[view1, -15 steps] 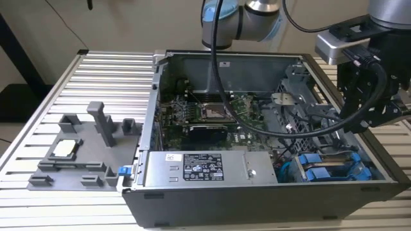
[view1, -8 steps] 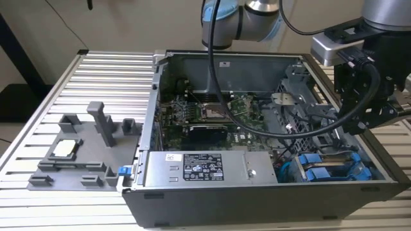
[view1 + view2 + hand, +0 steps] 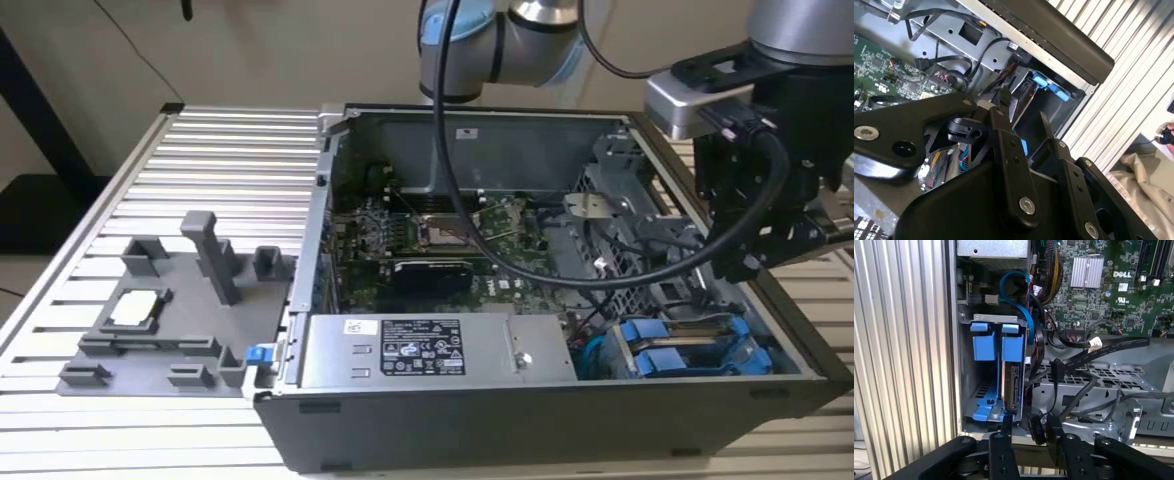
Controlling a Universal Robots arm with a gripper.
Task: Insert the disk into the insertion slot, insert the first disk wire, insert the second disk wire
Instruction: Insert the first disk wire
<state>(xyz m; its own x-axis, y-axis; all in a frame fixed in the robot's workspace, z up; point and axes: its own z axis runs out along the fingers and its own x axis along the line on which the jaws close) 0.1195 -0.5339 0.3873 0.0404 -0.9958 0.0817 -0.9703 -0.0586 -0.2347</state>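
While holding the end effector (image 3: pixel 1030 429) spread and seemingly empty, square up on the black wire (image 3: pixel 1055 372) hanging just ahead, close gently without kinking; leave alone the disk (image 3: pixel 1014 390) beyond, seated on edge in the insertion slot (image 3: pixel 994 318); avoid snagging the blue cable (image 3: pixel 1002 286) looped farther back

The worktop (image 3: pixel 227 150) is a flat bed of pale, ribbed metal slats. An open dark computer case (image 3: pixel 534 425) lies on its side on it, toward the exterior view's right. Just beside the case, on the exterior view's left, a flat grey fixture (image 3: pixel 147 345) with upright posts rests on the slats.
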